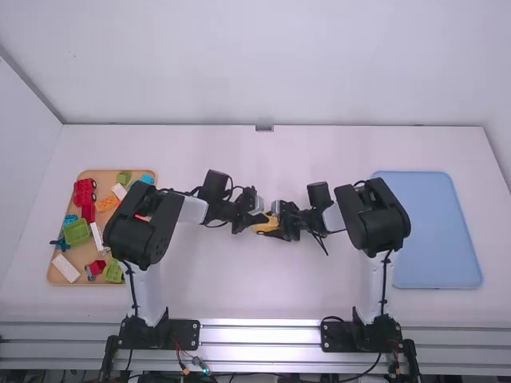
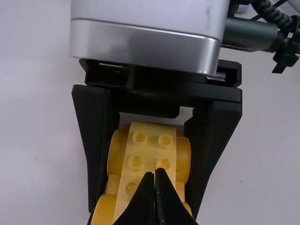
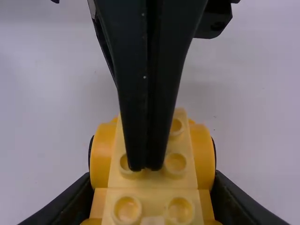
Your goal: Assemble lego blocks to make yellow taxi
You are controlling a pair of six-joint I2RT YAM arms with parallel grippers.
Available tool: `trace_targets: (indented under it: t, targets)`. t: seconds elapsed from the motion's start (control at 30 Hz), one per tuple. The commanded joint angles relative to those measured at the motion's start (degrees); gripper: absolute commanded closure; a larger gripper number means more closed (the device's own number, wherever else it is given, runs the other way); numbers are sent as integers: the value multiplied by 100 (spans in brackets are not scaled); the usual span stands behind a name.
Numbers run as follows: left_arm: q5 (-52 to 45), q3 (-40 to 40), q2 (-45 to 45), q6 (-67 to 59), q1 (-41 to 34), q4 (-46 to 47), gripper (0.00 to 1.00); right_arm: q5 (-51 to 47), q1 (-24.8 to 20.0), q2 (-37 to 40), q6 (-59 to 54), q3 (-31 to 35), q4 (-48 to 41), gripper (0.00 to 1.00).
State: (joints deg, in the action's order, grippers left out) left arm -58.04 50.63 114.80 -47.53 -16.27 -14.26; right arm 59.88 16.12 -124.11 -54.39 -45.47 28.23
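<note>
1. Present step (judged): seat the studded yellow piece on the yellow base, between the arms near the middle of the tabletop.
2. Right tool: clamped on both sides of the yellow base. Left tool: fingers together, tips against the studs.
3. Next: press straight down, keeping the base level; off-centre force could tilt it. Check for gaps before releasing.

so the left arm and right arm both bend in toward the middle, grippers basically nose to nose. Left gripper has its two fingers pinched together, tips over the gap between the right gripper's own fingers, which are spread apart
</note>
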Motion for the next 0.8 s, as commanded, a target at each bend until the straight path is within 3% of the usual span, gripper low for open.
trace_targets:
  t: [0.0,0.23,0.37,0.43,0.47,0.5,0.57,0.67,0.77]
  targets:
    - [520,-208,4,13,175,118,99,179,2,-109,55,13,-15,61]
    - [-448,-129,-881,76,603,-74,98,177,-9,-109,57,11,-13,60]
    - [-518,-129,-1408,1102,1047,-280,95,-66,-4,-103,319,4,15,58]
    - [-496,-129,-1578,1464,1290,-271,69,-236,-4,-103,481,-33,-22,57]
    - [-503,-131,-1672,1731,1480,-269,44,-367,17,-103,584,-55,-24,56]
    - [-494,-131,-1744,1980,1650,-273,1,-435,50,-98,625,-66,-20,51]
    - [-496,-131,-1814,2236,1862,-249,1,-492,68,-87,616,-74,-22,43]
    - [-496,-131,-1873,2859,2238,-256,0,-682,87,74,660,-57,-208,13]
    - [-494,-140,-1875,3626,2643,-249,1,-1283,105,494,468,-66,-962,0]
